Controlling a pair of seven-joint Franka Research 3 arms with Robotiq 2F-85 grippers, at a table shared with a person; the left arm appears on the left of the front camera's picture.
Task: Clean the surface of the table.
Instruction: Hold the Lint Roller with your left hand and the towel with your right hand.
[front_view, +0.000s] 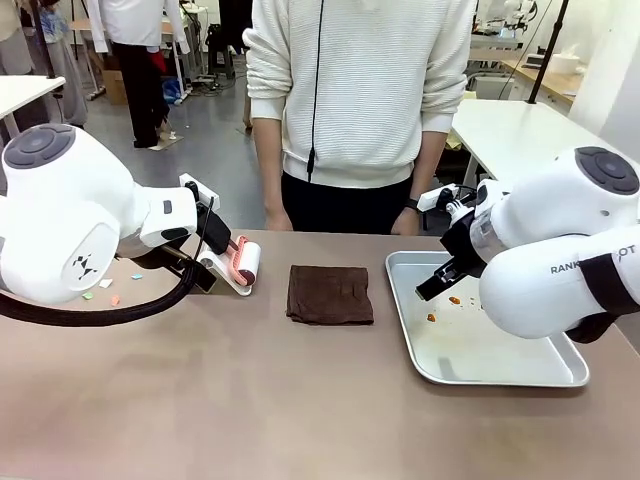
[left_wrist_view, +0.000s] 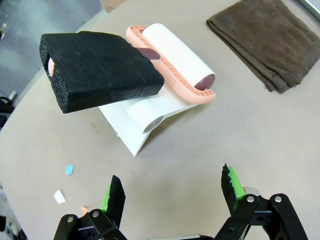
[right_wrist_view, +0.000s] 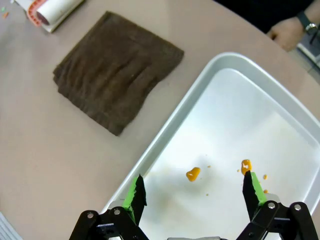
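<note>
Looks barely started to me: left gripper (left_wrist_view: 172, 189) and right gripper (right_wrist_view: 194, 190) hang wide open and empty, the pink-framed white lint roller (left_wrist_view: 172, 60) is parked left of the folded dark-brown cloth (front_view: 330, 293), and coloured scraps (front_view: 115, 299) beyond it litter the matte taupe-brown table (front_view: 250, 400) underneath.

Your table (front_view: 250, 400) top reads plain matte taupe-brown. Centre of the front view: cloth (front_view: 330, 294), dark brown, no pattern. At right you have the tray (front_view: 480, 352), silver, flecked with orange crumbs (front_view: 454, 299). Left of centre: lint roller (front_view: 245, 264), white roll in a salmon-pink frame, with a black foam handle (left_wrist_view: 100, 67). Far left: scraps (front_view: 115, 298) in blue, white, orange and green. Left gripper (left_wrist_view: 172, 177) and right gripper (right_wrist_view: 194, 180): black with green pads (left_wrist_view: 234, 186).
</note>
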